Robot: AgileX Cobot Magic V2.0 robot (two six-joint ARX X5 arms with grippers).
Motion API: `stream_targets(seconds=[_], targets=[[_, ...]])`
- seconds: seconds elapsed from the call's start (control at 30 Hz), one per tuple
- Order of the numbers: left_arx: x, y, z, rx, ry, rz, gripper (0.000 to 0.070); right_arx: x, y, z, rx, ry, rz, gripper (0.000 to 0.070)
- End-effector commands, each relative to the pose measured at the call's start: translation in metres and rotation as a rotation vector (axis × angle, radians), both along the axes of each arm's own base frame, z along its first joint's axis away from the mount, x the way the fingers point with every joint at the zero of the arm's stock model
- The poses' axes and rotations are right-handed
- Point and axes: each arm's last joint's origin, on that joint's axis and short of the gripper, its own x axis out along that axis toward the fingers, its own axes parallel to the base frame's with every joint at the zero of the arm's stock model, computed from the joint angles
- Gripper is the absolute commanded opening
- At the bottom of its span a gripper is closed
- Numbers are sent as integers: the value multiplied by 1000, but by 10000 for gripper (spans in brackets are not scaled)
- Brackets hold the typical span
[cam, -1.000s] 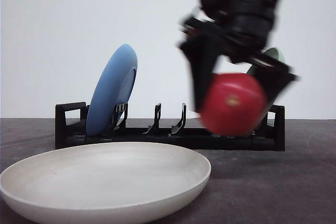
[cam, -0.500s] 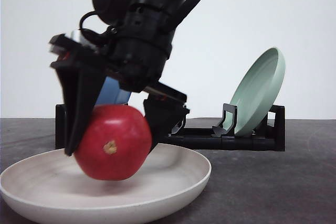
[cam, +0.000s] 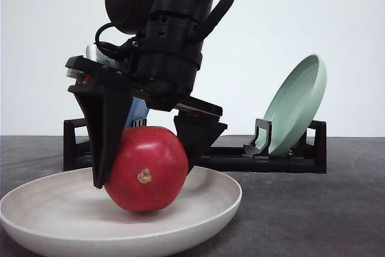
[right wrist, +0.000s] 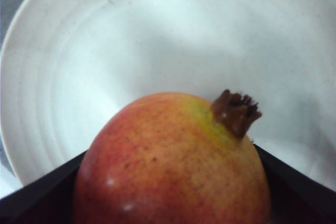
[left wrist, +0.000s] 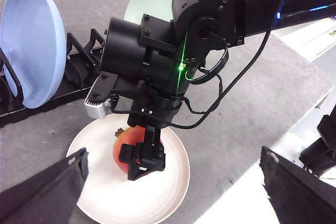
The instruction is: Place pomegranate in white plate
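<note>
- Red and glossy, the pomegranate [cam: 147, 177] sits low inside the white plate [cam: 48, 221] in the front view, its underside at or just touching the plate's floor; contact cannot be told for certain.
- Its small tan scar faces the front camera, while the right wrist view shows a brown crown on the fruit's upper side, with a yellowish patch around it.
- The right gripper [cam: 149, 159] comes down from above and clenches the pomegranate, one black finger [cam: 107, 142] pressed on the fruit's left flank and the other on its right flank.
- From the left wrist view, the same gripper [left wrist: 143, 157] stands over the fruit [left wrist: 125, 144], which lies near the middle of the plate [left wrist: 100, 198].
- The left gripper [left wrist: 173, 190] hangs well above the table, its two dark fingertips spread wide apart with nothing between them.
- Behind the plate a black dish rack [cam: 289, 162] stands on the dark grey table [cam: 313, 215].
- A pale green plate [cam: 296, 105] leans upright in the rack's right end.
- A blue plate [left wrist: 32, 40] stands in the rack's left end, mostly hidden by the arm in the front view.
</note>
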Motion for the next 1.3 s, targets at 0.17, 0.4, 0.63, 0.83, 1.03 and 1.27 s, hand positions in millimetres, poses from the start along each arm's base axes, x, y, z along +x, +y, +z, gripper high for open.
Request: stream_targets(seconds=[0.17,0.4,0.63,0.83,1.03,1.27], targets=[[0,-1,3,-15,-3,-7,637,-2,8,-3,0,2,16,700],[0,-1,3,-18,0,-5,637,0,3,14,28,-30,38,700],[0,-1,3,-17,0,-6,637,-8,-32,99,162,-159,11,700],[0,-1,3,-17,-1,-6,637,-50,-99,178,195,-354,-46,700],[0,-1,4,-23,-3,-6,637,-112,-173,228,323,-523,-92,700],[0,-3,7,-28,-43,-23,636,-170,-241,220,475,-702,-206,700]])
